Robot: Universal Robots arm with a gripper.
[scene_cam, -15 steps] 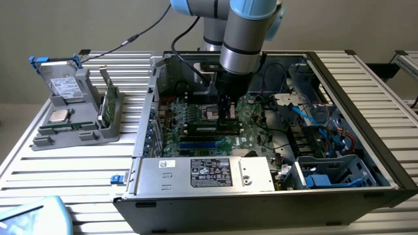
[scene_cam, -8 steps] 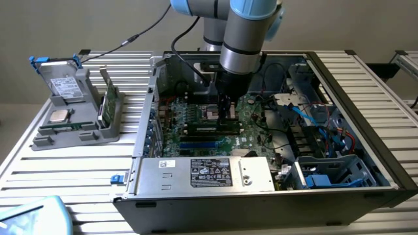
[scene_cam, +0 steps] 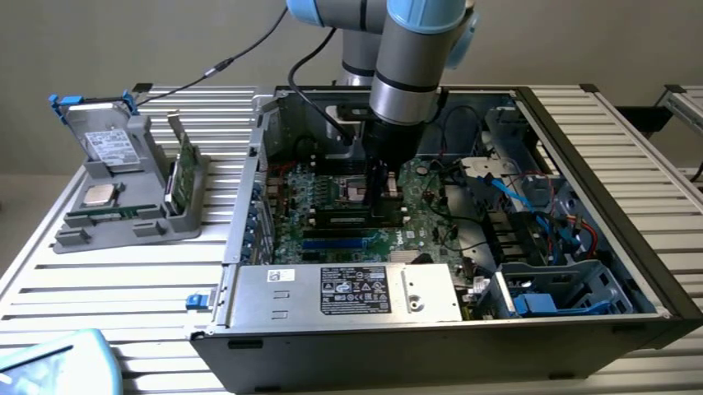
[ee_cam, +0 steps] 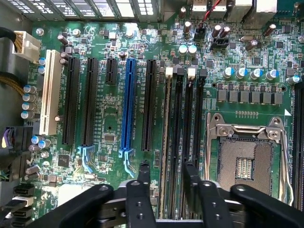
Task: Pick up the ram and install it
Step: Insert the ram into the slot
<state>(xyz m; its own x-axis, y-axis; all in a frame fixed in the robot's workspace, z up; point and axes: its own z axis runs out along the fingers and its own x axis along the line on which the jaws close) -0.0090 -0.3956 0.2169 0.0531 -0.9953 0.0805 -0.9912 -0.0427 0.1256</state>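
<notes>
Hand point(ee_cam: 167, 178) open, fingers point(ee_cam: 144, 176) apart, empty. Directly beneath the hand, the ram point(ee_cam: 167, 142) stands seated edge-up in a slot beside the socket point(ee_cam: 244, 164). Beyond: motherboard point(ee_cam: 109, 114), case point(scene_cam: 615, 164), worktop point(scene_cam: 121, 280).

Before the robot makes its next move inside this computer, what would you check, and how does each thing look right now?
1. Gripper open: ok, its fingers stand apart.
2. Gripper over the memory slots: ok, the fingers straddle the slot nearest the expansion slots.
3. Ram seated: cannot tell. A pale strip runs along the slot between the fingers and may be the ram's top edge.
4. Slot latches closed: cannot tell.
5. Processor socket untouched: ok, it lies beside the gripper, apart from it.
6. Blue cables away from the arm: ok, they lie toward the exterior view's right.
</notes>
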